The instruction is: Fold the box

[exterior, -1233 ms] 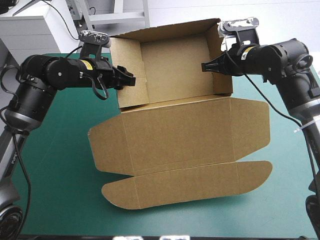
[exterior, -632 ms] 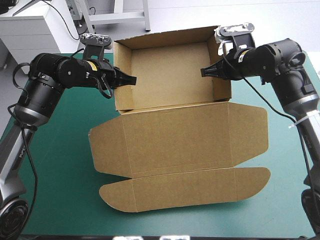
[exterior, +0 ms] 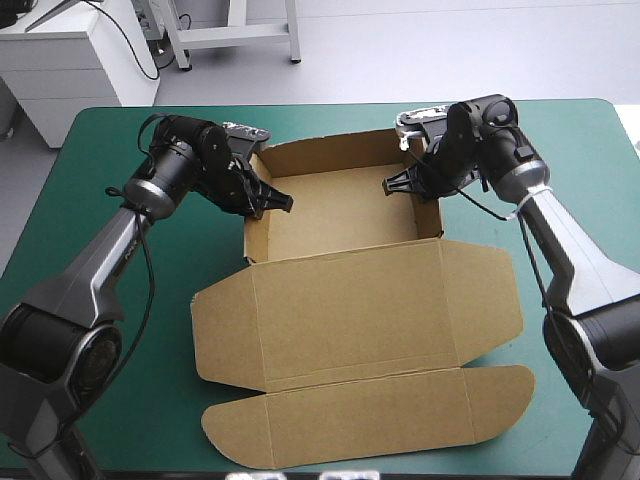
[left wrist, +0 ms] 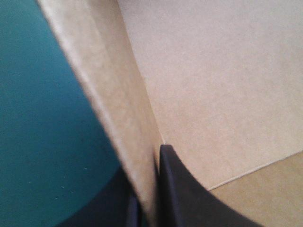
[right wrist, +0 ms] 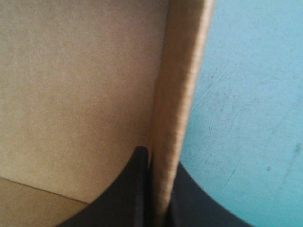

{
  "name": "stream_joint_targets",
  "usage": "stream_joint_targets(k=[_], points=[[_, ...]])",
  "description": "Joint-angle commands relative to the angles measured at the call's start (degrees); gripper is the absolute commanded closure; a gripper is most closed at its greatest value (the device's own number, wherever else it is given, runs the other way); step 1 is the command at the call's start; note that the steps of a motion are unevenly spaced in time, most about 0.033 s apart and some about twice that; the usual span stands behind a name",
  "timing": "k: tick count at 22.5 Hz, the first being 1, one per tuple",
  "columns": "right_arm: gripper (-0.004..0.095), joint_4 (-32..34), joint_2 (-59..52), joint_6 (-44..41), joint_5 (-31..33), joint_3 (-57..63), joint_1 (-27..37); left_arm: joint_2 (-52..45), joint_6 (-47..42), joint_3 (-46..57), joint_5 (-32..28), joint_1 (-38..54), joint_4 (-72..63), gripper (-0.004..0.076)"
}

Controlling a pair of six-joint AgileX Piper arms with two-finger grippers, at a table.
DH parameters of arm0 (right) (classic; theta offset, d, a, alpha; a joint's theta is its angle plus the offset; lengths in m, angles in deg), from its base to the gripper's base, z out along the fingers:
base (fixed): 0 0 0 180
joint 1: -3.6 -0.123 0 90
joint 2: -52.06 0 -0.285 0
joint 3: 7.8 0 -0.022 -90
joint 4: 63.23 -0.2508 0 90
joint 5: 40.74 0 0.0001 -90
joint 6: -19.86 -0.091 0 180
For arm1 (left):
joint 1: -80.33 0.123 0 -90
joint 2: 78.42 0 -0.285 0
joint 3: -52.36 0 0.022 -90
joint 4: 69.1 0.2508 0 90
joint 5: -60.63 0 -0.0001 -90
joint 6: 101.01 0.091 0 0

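1. The box (exterior: 350, 290) is seen at the middle of the table (exterior: 110, 140), as an open tray with its lid laid flat.
2. The tray (exterior: 340, 210) is set toward the table's far edge, with walls raised at its left, right and far sides.
3. The lid (exterior: 360, 340) is spread flat from the tray toward the near edge, and its long rounded flap (exterior: 370, 425) is laid closest to that edge.
4. The left tool (exterior: 280, 203) is clamped on the tray's left wall. In the left wrist view one black finger (left wrist: 189, 198) is seen inside the tray and the other outside, over the teal-green cover, with the brown wall pinched between them.
5. The right tool (exterior: 392, 186) is clamped likewise on the tray's right wall. In the right wrist view the wall is held between an inner finger (right wrist: 132, 189) and an outer one.
6. The two tools are pointed toward each other across the tray and are kept well apart.
7. The lid is touched by neither tool.
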Motion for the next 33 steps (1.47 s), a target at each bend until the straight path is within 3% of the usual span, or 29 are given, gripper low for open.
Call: stream_joint_targets(k=[1,15,22,25,27,28,30,33], points=[[0.0922,-7.0,-1.2,3.7,0.6,-1.7,-1.0,-0.7,4.9,-1.9,-1.4,-1.0,-3.3,0.0732],[0.0922,-9.6,7.3,2.9,0.6,-1.7,-1.0,4.0,4.9,-1.9,0.2,0.6,-2.8,0.0732],[0.0918,-8.5,8.3,1.6,0.6,-1.7,-1.0,4.9,5.9,-1.9,4.2,0.6,1.4,0.0705],[0.0734,-7.0,8.5,1.2,0.6,-1.7,-1.0,4.9,6.5,-1.9,4.2,0.6,0.2,0.0511],[0.0472,-8.2,8.5,1.2,0.6,-1.7,-1.0,4.9,7.3,-1.9,4.2,0.6,0.0,0.0352],[0.0282,-9.0,8.4,1.5,0.6,-1.8,-1.0,4.7,7.7,-1.9,4.0,0.6,-0.5,0.027],[0.0081,-9.4,8.2,2.1,0.6,-1.9,-1.0,4.1,7.4,-2.0,3.5,0.6,-0.5,0.0195],[0.0055,-9.5,7.3,2.7,0.6,-1.9,-1.0,3.4,7.4,-3.4,3.4,0.6,-0.9,0.0194]])
